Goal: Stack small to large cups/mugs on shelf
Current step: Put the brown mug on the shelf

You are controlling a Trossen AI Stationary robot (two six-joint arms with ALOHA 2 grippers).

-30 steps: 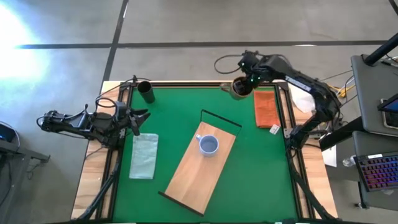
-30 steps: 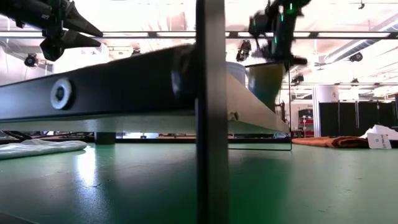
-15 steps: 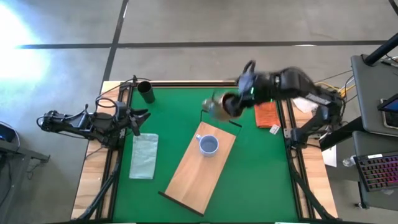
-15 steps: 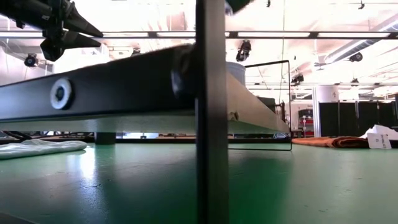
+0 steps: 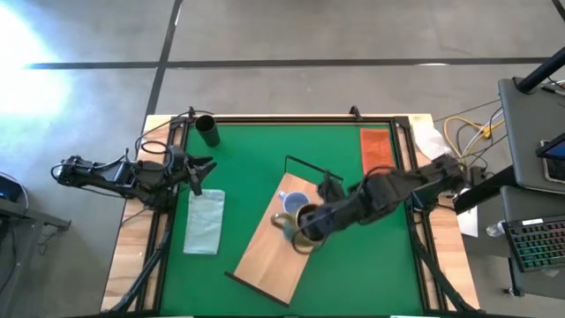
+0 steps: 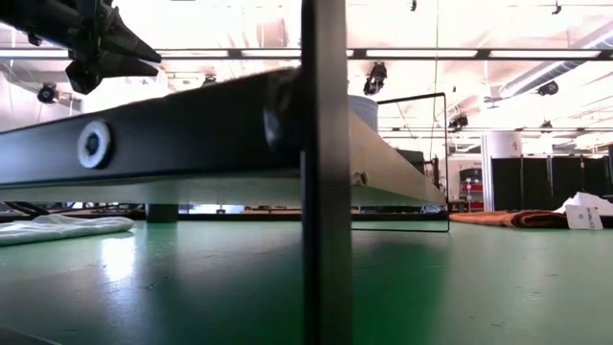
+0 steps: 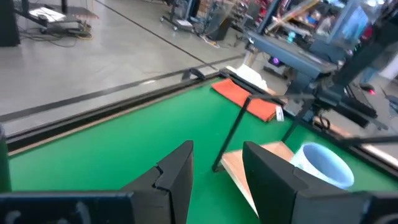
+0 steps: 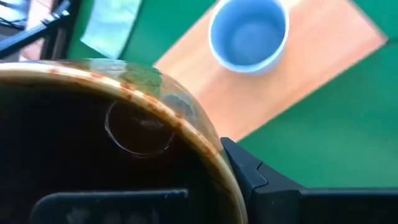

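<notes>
The light-wood shelf [image 5: 281, 238] lies slantwise on the green table. The pale blue mug [image 5: 296, 203] stands upright on its far half and also shows in the right wrist view [image 8: 249, 34]. My right gripper [image 5: 306, 228] is shut on the brown glazed mug [image 5: 300, 225], above the shelf and just near of the blue mug. The dark cylindrical cup [image 5: 207, 130] stands at the far left corner. My left gripper [image 5: 199, 168] waits open and empty at the table's left side, above the mat. My right gripper holds the brown mug by its rim and wall [image 8: 205, 146]. One finger [image 8: 249, 177] lies outside the wall and the other seems to be inside the dark hollow. The mug is clear of the shelf, its mouth toward the wrist, its handle [image 5: 278, 221] toward the table's left.
A pale green cloth [image 5: 205, 221] lies at the left, near my left gripper. An orange cloth [image 5: 375, 150] lies at the far right, with a small white tag [image 5: 389, 183] beside it. A thin dark frame [image 5: 313, 170] stands at the shelf's far end.
My right gripper has carried the brown mug from the table's far right corner toward the near and left, past the shelf's far end, to a spot over the shelf just near of the blue mug. The blue mug and the shelf have stayed in place.
</notes>
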